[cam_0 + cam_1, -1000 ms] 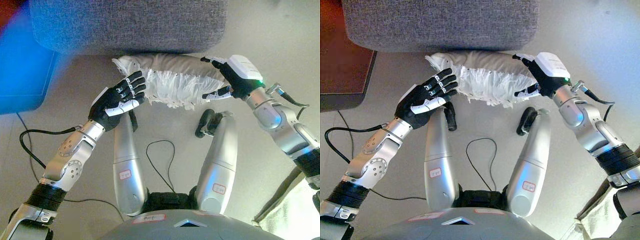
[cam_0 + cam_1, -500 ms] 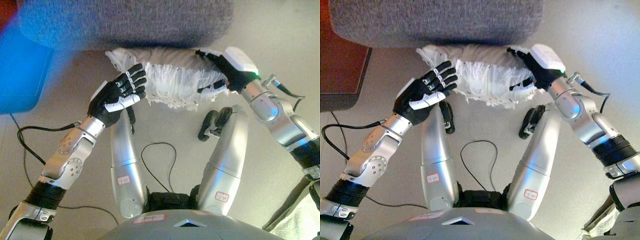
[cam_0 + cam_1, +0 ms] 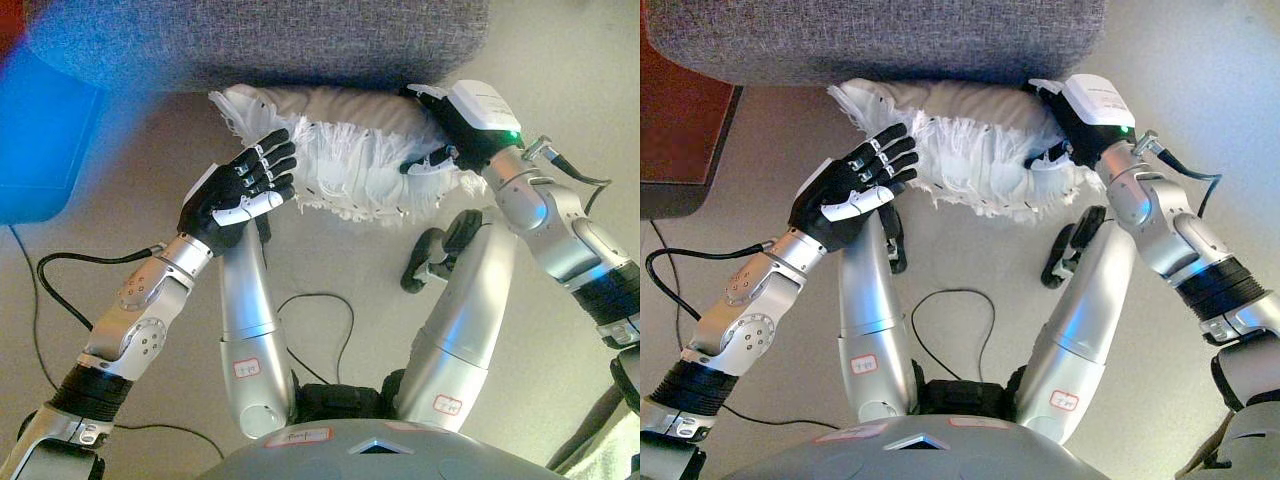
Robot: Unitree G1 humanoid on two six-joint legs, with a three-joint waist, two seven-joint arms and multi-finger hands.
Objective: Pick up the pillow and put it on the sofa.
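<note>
The pillow (image 3: 350, 150), beige on top with a white fringed face, lies at the foot of the grey sofa (image 3: 280, 40), its far edge under the sofa's front. My left hand (image 3: 240, 190) is open, its straight fingers against the pillow's left side. My right hand (image 3: 455, 125) is open at the pillow's right end, with fingers over the top edge and the thumb spread below on the fringe. The pillow sits between the two hands.
A dark red-brown piece of furniture (image 3: 680, 130) stands at the left beside the sofa. The beige floor (image 3: 560, 60) stretches to the right of the sofa. A pale cloth (image 3: 615, 455) shows at the lower right corner.
The whole view has shifted, so sofa and pillow sit higher. Both hands stay at the pillow's ends; the right hand has pressed further onto its end and the fringe hangs lower.
</note>
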